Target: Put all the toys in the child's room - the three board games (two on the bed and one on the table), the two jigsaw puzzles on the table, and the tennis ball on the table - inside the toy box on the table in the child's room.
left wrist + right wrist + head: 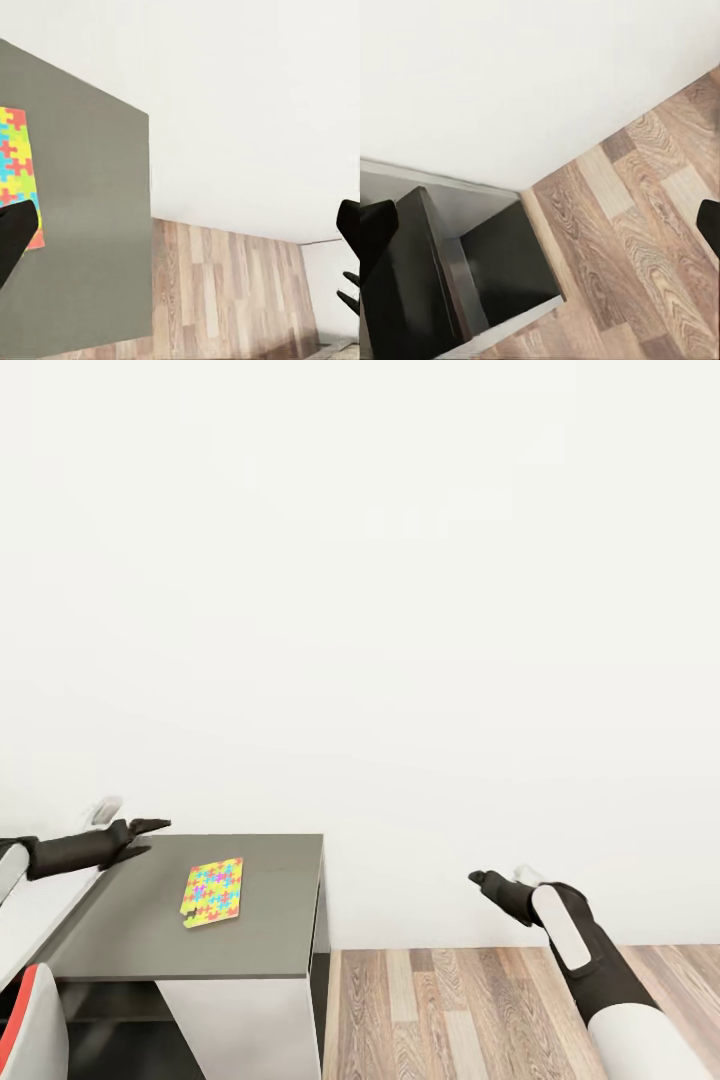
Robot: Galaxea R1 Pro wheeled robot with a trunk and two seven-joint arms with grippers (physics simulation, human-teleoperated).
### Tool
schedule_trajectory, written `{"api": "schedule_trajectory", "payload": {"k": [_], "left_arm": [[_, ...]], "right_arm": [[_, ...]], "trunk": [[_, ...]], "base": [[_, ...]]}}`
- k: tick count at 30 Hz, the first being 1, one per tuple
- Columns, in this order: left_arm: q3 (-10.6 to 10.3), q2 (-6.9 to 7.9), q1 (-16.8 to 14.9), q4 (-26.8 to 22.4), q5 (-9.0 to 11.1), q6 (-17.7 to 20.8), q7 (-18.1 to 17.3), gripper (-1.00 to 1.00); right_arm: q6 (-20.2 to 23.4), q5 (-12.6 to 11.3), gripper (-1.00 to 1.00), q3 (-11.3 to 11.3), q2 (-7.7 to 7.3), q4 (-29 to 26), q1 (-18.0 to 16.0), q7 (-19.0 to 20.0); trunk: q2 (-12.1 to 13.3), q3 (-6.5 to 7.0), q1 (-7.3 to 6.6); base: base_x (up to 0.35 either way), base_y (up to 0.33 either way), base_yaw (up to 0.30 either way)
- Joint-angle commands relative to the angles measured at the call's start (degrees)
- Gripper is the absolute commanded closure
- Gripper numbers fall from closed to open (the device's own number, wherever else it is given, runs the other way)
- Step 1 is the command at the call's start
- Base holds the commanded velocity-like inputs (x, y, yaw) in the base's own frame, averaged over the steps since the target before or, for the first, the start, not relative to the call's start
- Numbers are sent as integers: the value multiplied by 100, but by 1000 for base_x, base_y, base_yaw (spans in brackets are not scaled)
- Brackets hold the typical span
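Note:
One jigsaw puzzle (213,891), a thin panel of yellow, pink, blue and green pieces, lies flat on the grey top of the table (270,930) at the lower left of the head view. My left gripper (150,836) hovers open over the table's back left part, left of the puzzle and apart from it. The left wrist view looks past its spread fingers (15,236) at the puzzle (16,172) and the table top (97,240). My right gripper (480,879) hangs open and empty over the floor, right of the table. The toy box, board games, tennis ball and bed are out of view.
A plain white wall (400,610) stands close behind the table. Wood-plank floor (470,1010) stretches to the right of the table's dark end panel (320,960). The right wrist view takes in that end of the table (502,262) and the floor (630,240).

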Motion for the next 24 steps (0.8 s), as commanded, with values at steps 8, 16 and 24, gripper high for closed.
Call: {"api": "schedule_trajectory", "payload": {"k": [8,16,24], "left_arm": [[15,-834,-524,6,-41,-94,2001,-100],[-13,-1719,-591,13,-58,-1079,4013,-100],[-19,-1870,-598,12,-41,-1211,4779,-100]], "right_arm": [[9,-48,-100,371,-2,-36,-5,-90],[21,-48,-100,413,-6,-38,-5,-94],[22,-48,-100,417,-16,-37,-5,-94]], "trunk": [[-14,-15,4],[-14,-46,4],[-14,-111,4]], "base": [[0,0,0],[0,0,-29],[0,0,-96]]}}
